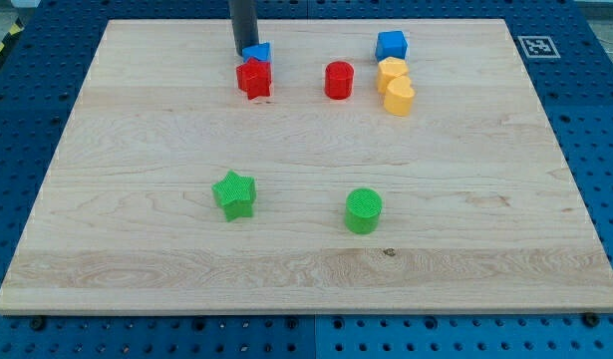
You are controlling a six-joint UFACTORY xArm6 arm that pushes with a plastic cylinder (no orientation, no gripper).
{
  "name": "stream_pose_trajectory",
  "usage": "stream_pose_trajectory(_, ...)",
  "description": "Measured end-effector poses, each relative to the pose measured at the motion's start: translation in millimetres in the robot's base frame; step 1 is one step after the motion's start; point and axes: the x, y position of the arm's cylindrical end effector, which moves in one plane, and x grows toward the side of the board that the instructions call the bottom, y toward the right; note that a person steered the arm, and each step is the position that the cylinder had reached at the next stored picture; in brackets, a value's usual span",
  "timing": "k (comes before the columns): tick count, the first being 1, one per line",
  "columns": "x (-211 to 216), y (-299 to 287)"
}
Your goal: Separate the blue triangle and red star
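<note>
The red star [254, 78] lies near the view's top, left of centre. The blue triangle [259, 51] sits right behind it, touching its upper edge, partly hidden by the star and the rod. My tip [242, 53] stands at the triangle's left side, just above the star's upper left, close to or touching the triangle.
A red cylinder [338, 80] lies to the right of the star. A blue cube [391, 45], a yellow block [392, 70] and a yellow heart [399, 97] cluster at the top right. A green star [233, 193] and a green cylinder [364, 210] lie lower down on the wooden board [137, 249].
</note>
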Motion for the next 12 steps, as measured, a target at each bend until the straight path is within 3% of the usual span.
stream_pose_trajectory(2,3.1,-22.1)
stream_pose_trajectory(5,55.1,-21.5)
stream_pose_trajectory(9,39.6,28.2)
stream_pose_trajectory(12,34.4,15.3)
